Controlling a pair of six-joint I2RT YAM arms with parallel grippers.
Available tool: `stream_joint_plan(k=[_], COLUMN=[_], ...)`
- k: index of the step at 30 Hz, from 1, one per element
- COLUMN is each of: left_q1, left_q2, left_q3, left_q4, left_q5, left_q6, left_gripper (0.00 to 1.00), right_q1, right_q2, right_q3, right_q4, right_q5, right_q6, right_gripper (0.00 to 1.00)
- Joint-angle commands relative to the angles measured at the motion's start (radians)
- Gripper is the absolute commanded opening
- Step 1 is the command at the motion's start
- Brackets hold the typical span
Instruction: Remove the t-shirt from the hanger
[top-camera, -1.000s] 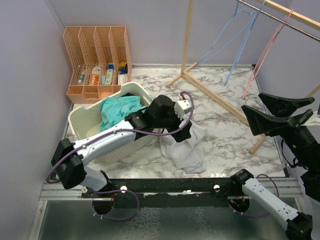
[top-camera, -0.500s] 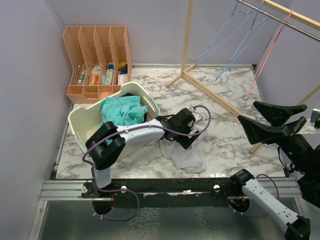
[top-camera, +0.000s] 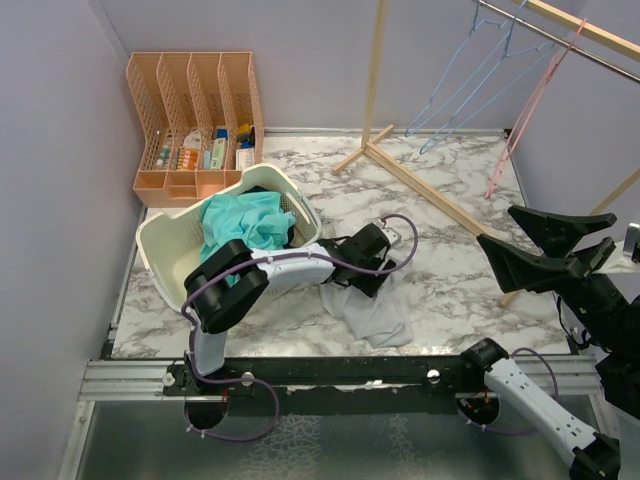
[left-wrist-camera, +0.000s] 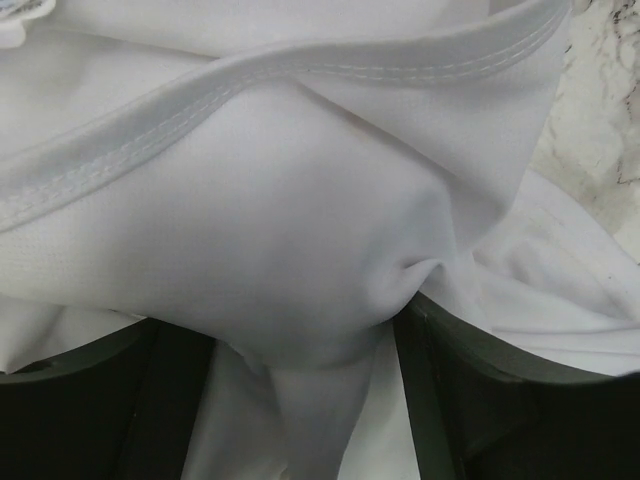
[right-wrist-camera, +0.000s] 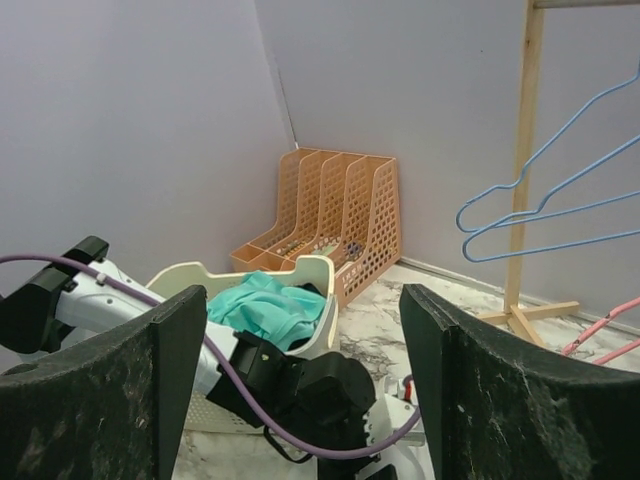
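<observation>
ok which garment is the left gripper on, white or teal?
The white t-shirt crumpled on the table: the left gripper straddles a fold of it. The teal one lies in the basket, untouched.

**Marbled table and the things resting on it**

White-and-grey marbled table (top-camera: 450, 270), seen from above; at its rear left corner stands an orange slotted organizer (top-camera: 195, 95), its base on the tabletop; just in front of that sits a cream laundry basket (top-camera: 160, 262), turned at an angle; the wooden rack base (top-camera: 420, 187) runs diagonally from the rear centre toward the right edge; a white t-shirt (top-camera: 380, 318) lies crumpled near the front edge, just beside the basket.
</observation>
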Motion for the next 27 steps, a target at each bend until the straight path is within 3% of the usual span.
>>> stream_joint_plan(k=[1, 4, 7, 10, 16, 23, 27], left_q1=[0.002, 0.014, 0.028, 0.038, 0.085, 0.302, 0.360], left_q2=[0.003, 0.002, -0.003, -0.039, -0.163, -0.312, -0.379], left_q3=[-0.013, 0.006, 0.042, 0.083, 0.221, 0.454, 0.613], left_q4=[0.012, -0.011, -0.049, -0.087, -0.208, -0.352, -0.401], left_q5=[0.040, 0.064, 0.080, 0.071, -0.013, -0.042, -0.160], left_q6=[0.011, 0.028, 0.046, 0.073, 0.130, 0.176, 0.225], left_gripper=[0.67, 0.51, 0.19, 0.00, 0.00, 0.00, 0.00], right_q1=[-0.001, -0.001, -0.001, -0.001, -0.001, -0.001, -0.001], right_q2=[-0.011, -0.008, -0.004, -0.001, -0.002, -0.009, -0.001], right_q3=[-0.023, -0.033, -0.036, -0.040, -0.046, -0.082, -0.099], right_q4=[-0.002, 0.006, 0.011, 0.012, 0.012, 0.027, 0.034], right_q5=[0.019, 0.021, 0.026, 0.040, 0.059, 0.070, 0.065], right_q6=[0.008, 0.013, 0.014, 0.014, 0.016, 0.028, 0.032], right_gripper=[0.78, 0.78, 0.78, 0.78, 0.78, 0.78, 0.78])
